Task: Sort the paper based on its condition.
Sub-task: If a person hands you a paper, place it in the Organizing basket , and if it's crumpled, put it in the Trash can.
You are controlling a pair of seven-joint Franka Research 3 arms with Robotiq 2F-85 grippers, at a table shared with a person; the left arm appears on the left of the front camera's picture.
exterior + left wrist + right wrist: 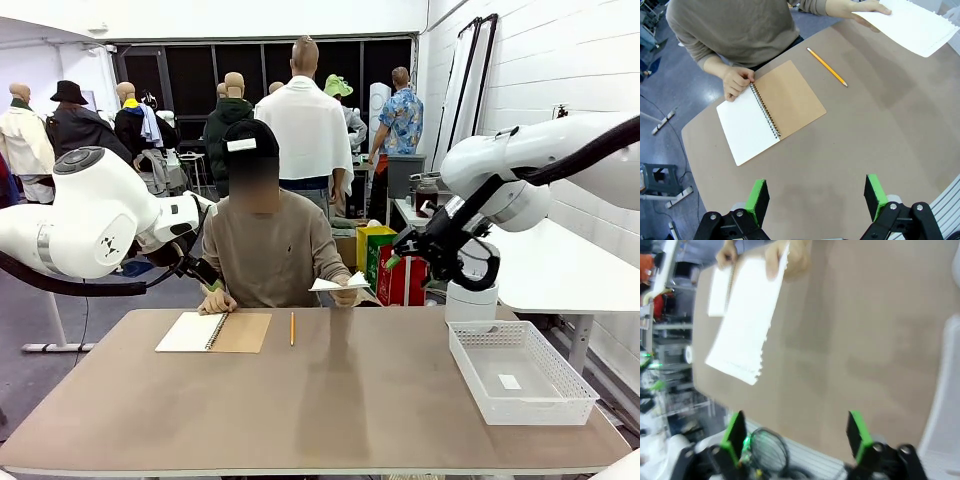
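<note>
White paper sheet held out by a hand: right end effector, jaws apart, should pinch its free edge.

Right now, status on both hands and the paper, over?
Left hand open, empty. Right hand open, empty. Thin white paper sheet held up by person, above table. Open brown spiral notebook and yellow pencil lie on table.

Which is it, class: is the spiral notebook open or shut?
Open: the notebook lies flat on the table, white page and brown cover either side of the spiral.
</note>
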